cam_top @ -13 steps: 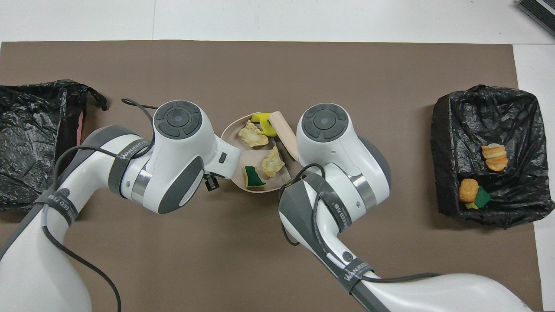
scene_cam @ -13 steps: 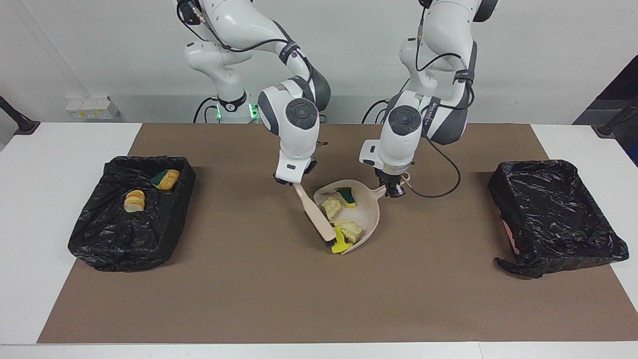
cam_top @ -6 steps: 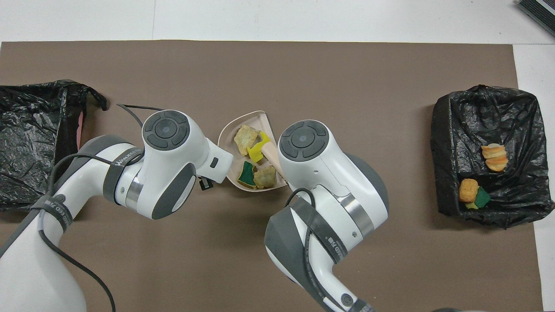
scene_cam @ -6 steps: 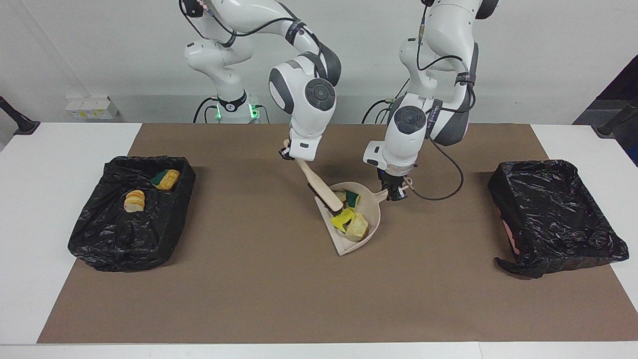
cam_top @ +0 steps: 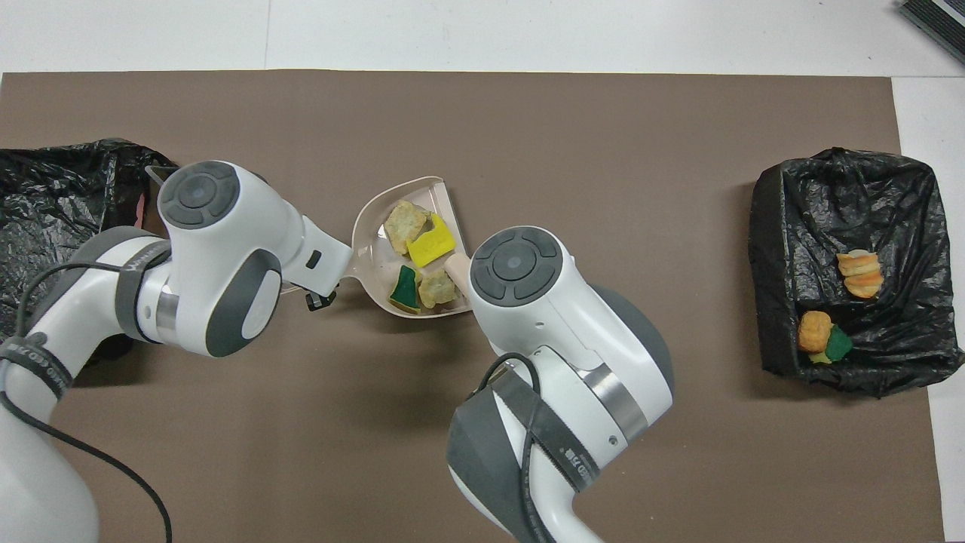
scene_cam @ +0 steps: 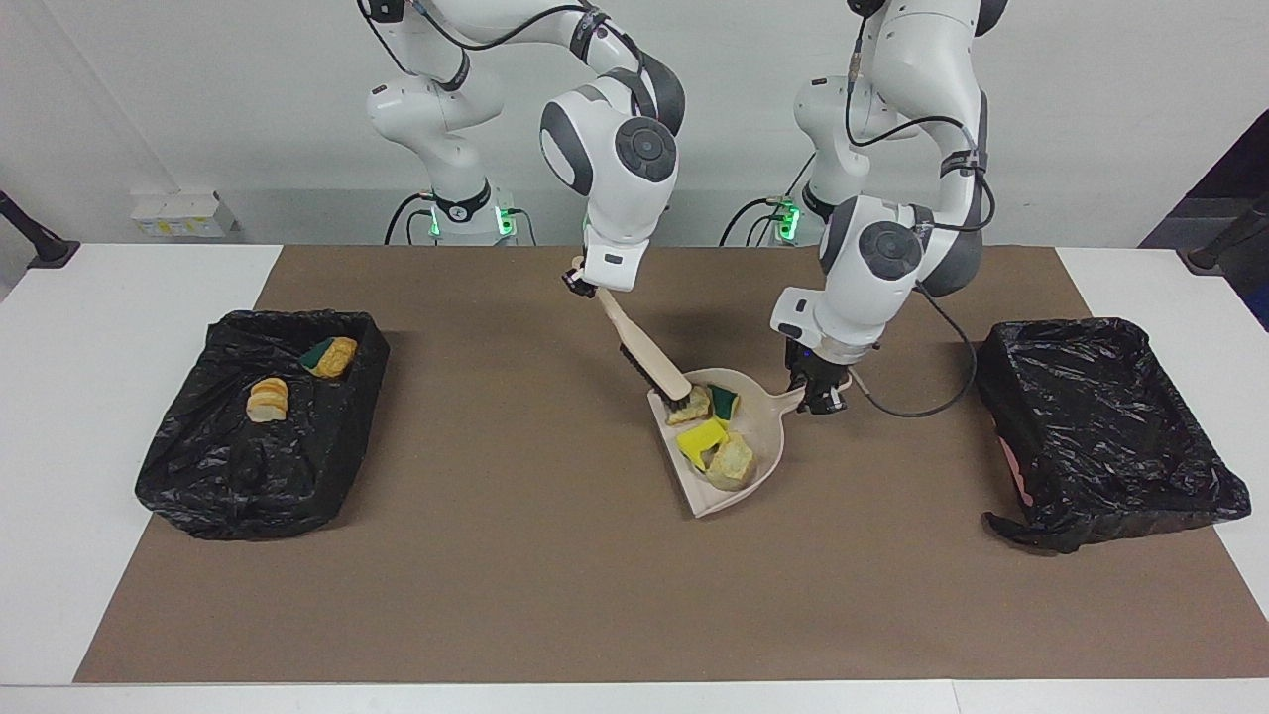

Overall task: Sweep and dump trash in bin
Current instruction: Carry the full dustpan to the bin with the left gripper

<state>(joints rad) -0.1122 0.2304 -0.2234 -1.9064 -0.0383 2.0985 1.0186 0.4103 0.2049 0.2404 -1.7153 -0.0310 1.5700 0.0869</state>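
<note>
A beige dustpan (scene_cam: 768, 461) sits mid-table and holds the trash: a yellow sponge piece (scene_cam: 702, 439), two pale tan chunks (scene_cam: 732, 462) (scene_cam: 691, 407) and a green-backed sponge (scene_cam: 724, 402). My left gripper (scene_cam: 819, 394) is shut on the dustpan's handle. My right gripper (scene_cam: 585, 283) is shut on the handle of a beige brush (scene_cam: 644, 357), whose bristles hover over the pan's open edge. The overhead view shows the dustpan (cam_top: 369, 226) with the yellow sponge (cam_top: 431, 245). There the right gripper is hidden under its arm.
A black-lined bin (scene_cam: 198, 496) at the right arm's end holds a bread-like lump (scene_cam: 267, 399) and an orange lump on a green sponge (scene_cam: 332, 355). A second black-lined bin (scene_cam: 1091, 516) stands at the left arm's end, close to the dustpan's handle side. A brown mat covers the table.
The left gripper has carried the dustpan and its scraps toward the left arm's end. The right gripper has risen with the brush, pushing the yellow sponge fully into the pan.
</note>
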